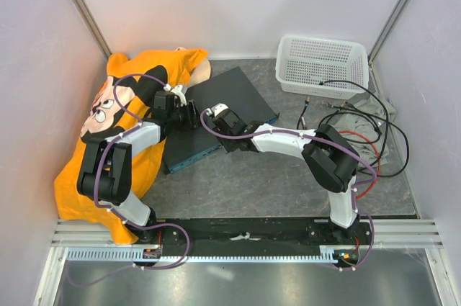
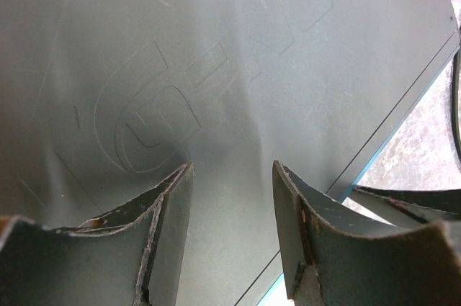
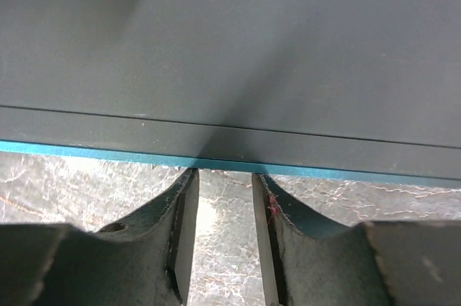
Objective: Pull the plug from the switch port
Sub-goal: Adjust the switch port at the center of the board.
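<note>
Right wrist view: my right gripper (image 3: pixel 224 176) stood spread, pinching nothing, just before the teal front edge of the switch (image 3: pixel 230 54). No plug showed there. Farther on, my left gripper (image 2: pixel 233 169) hung spread above the switch's top. I judged the pull not yet done.

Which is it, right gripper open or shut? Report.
Open: the right gripper shows a clear gap, bare table visible through it, nothing held.
</note>
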`<state>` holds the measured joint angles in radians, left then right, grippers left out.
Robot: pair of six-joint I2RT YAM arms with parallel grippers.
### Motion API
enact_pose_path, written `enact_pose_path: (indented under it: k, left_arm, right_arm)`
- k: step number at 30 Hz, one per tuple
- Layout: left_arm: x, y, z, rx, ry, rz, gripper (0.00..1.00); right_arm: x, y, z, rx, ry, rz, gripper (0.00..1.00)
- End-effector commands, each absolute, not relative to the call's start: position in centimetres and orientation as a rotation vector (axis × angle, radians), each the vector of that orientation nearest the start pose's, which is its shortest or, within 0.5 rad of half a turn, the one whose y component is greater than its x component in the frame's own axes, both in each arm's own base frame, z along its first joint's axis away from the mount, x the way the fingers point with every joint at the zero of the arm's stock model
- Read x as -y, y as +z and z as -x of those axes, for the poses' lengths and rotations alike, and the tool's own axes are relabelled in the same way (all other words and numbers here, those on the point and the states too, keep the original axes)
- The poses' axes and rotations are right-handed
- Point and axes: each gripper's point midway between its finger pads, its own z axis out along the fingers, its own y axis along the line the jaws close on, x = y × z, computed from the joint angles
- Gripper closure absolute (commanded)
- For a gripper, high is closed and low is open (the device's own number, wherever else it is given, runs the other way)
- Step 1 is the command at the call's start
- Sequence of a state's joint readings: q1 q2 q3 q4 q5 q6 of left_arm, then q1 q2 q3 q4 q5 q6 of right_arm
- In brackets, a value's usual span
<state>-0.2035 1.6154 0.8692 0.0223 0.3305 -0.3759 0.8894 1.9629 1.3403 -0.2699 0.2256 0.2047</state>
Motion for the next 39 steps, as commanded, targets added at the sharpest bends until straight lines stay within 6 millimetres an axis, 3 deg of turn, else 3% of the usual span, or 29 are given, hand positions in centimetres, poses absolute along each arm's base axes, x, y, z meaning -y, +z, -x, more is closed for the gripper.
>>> enact_pose_path:
  k: [1,12,13,14,16,21,25,27,30,35,39]
  left_arm:
    - [14.0,3.0,-35.1,-2.503,-0.607,0.059,0.44]
    - [13.8,3.0,-34.7,-2.5,-0.597,0.047,0.44]
    - [13.8,3.1,-34.7,-2.5,-0.601,0.046,0.44]
    - [13.8,3.0,-34.7,-2.501,-0.601,0.046,0.44]
    - [13.8,3.0,-34.6,-2.501,-0.601,0.046,0.44]
    - [13.8,2.7,-34.1,-2.52,-0.603,0.046,0.44]
    - [13.8,2.5,-34.0,-2.529,-0.607,0.044,0.44]
    - [13.8,2.6,-34.0,-2.527,-0.603,0.044,0.44]
    - [13.7,2.5,-34.2,-2.528,-0.597,0.044,0.44]
    - [13.8,2.3,-34.1,-2.538,-0.603,0.043,0.44]
    - [13.8,2.1,-34.1,-2.539,-0.601,0.044,0.44]
  right_arm:
    - [-38.0,15.2,-40.8,-1.954,0.265,0.447,0.55]
    - [-37.1,15.3,-38.7,-1.97,0.31,0.475,0.51]
    - [-37.0,15.3,-38.8,-1.97,0.305,0.467,0.42]
    - [-36.8,15.4,-38.9,-1.969,0.297,0.449,0.21]
    - [-36.9,15.0,-39.0,-1.974,0.294,0.454,0.16]
    - [-37.2,14.2,-39.4,-1.969,0.281,0.455,0.21]
    - [-37.0,14.7,-39.1,-1.972,0.293,0.453,0.34]
    - [-36.9,15.7,-38.5,-1.97,0.326,0.443,0.35]
    - [-36.3,15.3,-37.1,-2.006,0.359,0.463,0.41]
    - [-34.9,12.7,-34.6,-2.079,0.381,0.501,0.43]
    - [-35.0,11.8,-33.3,-2.111,0.442,0.531,0.43]
